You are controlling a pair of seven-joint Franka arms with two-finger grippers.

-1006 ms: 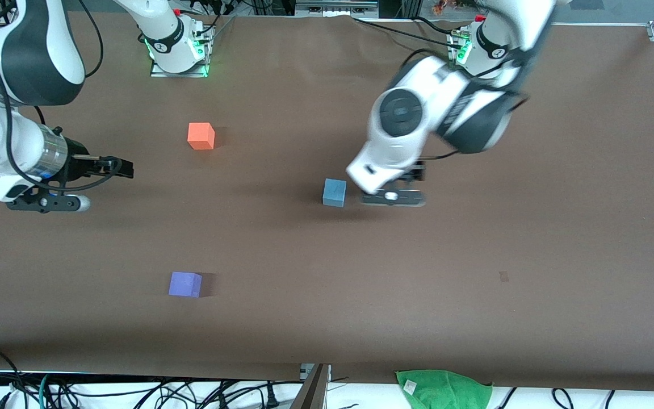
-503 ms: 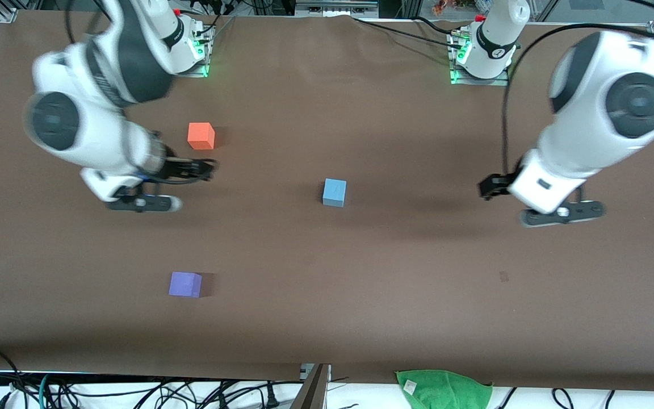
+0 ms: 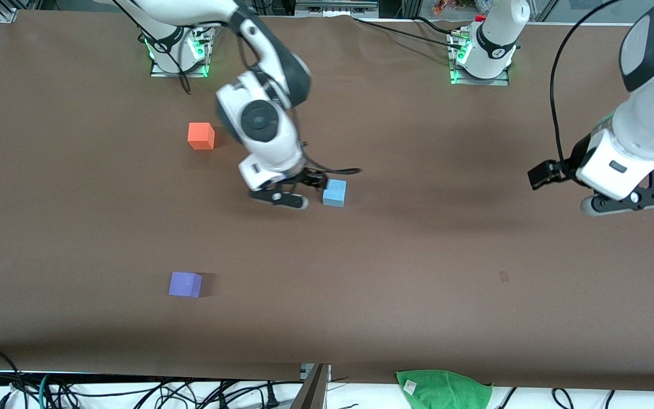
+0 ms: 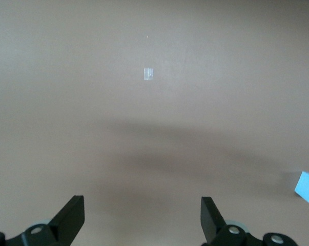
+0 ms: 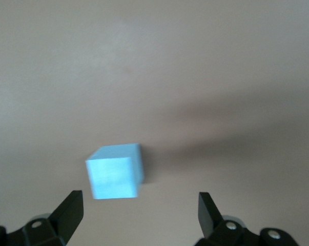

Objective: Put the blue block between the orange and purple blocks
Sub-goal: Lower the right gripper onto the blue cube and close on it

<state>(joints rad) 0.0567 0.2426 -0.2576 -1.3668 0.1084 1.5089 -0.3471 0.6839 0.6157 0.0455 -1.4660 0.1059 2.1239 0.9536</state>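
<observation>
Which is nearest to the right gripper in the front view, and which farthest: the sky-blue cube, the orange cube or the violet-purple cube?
From the right gripper, open over the table's middle:
1. Small sky-blue matte cube: right beside the gripper, not held.
2. Bright orange matte cube: toward the right arm's end, farther from the front camera.
3. Violet-purple matte cube: toward the right arm's end, nearest the front camera.

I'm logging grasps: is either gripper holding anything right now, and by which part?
Nothing is held. The right gripper is open beside the blue block, not gripping it. The left gripper waits open over bare table.
</observation>
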